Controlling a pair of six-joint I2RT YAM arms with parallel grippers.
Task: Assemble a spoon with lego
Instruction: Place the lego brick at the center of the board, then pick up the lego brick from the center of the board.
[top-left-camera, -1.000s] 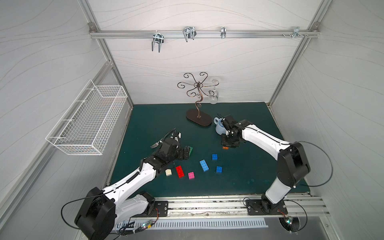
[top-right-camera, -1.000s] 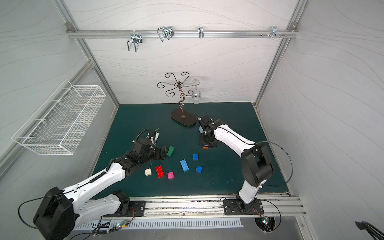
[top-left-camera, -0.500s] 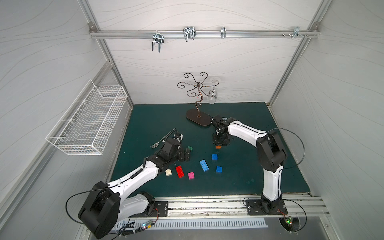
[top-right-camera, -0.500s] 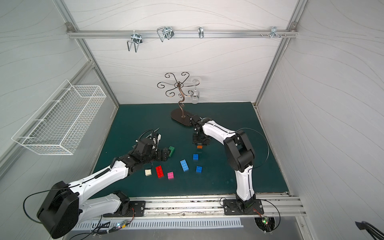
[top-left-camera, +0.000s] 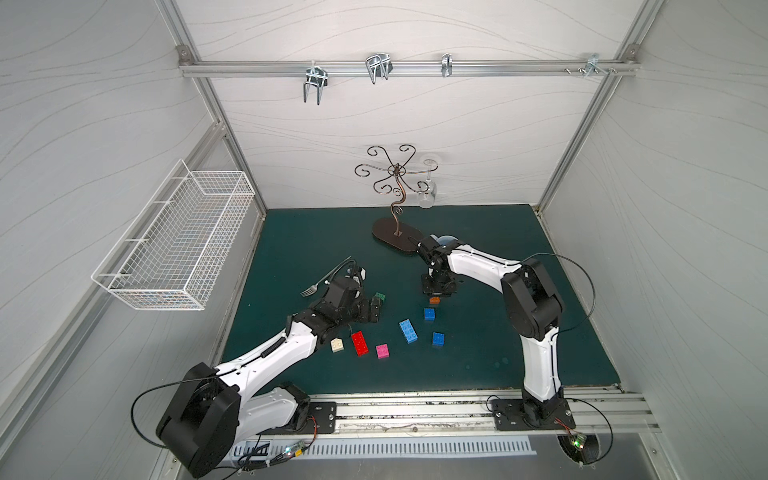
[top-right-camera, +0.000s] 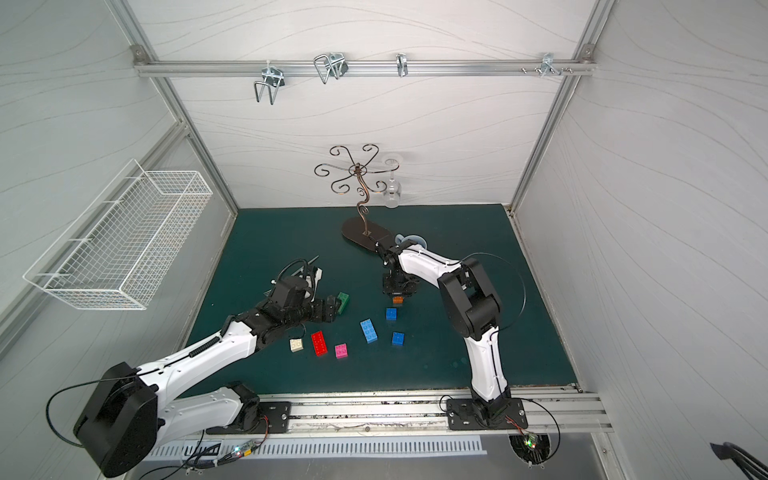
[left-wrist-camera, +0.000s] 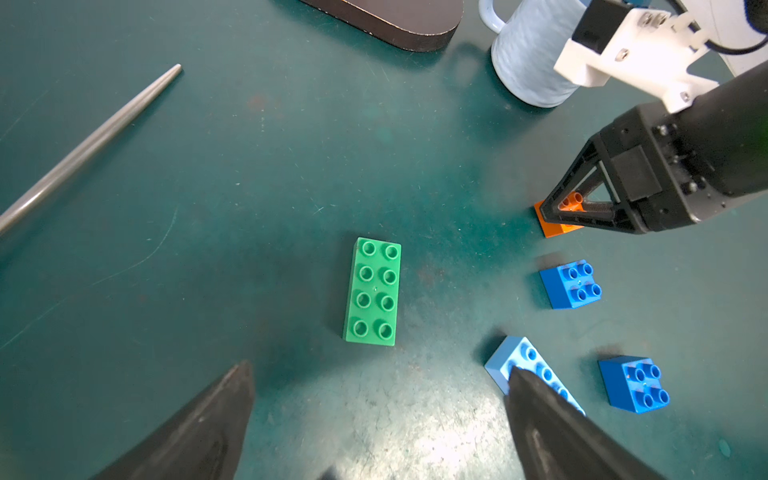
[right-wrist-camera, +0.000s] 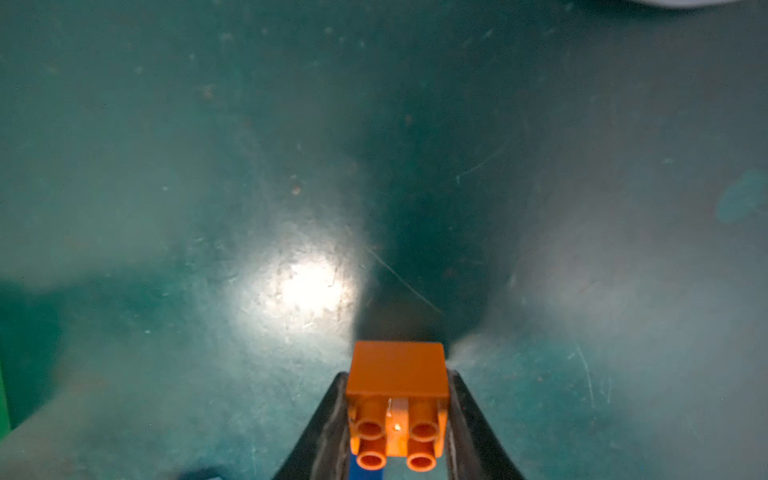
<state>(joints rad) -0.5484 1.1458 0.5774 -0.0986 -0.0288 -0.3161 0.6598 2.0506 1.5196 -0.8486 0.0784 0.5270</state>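
The lego bricks lie apart on the green mat (top-left-camera: 490, 345); no spoon is in view. My right gripper (right-wrist-camera: 397, 376) is shut on the orange brick (right-wrist-camera: 397, 370), low over the mat (top-left-camera: 434, 299), studs facing its wrist camera. My left gripper (left-wrist-camera: 379, 370) is open, its fingertips just short of the long green brick (left-wrist-camera: 374, 291), which lies flat (top-left-camera: 380, 297). Nearer the front lie the light blue brick (top-left-camera: 408, 331), two blue square bricks (top-left-camera: 429, 314) (top-left-camera: 438, 338), the red brick (top-left-camera: 360, 343), the pink brick (top-left-camera: 382, 351) and the white brick (top-left-camera: 337, 345).
A metal fork (top-left-camera: 326, 280) lies behind my left wrist. The dark stand base (top-left-camera: 395, 241) and a pale blue mug (left-wrist-camera: 528, 54) sit at the back behind my right gripper. A wire basket (top-left-camera: 178, 245) hangs on the left wall.
My right gripper carried the orange brick leftward and slightly nearer, away from the mug, and its elbow swung inward. The left gripper stayed open by the green brick.
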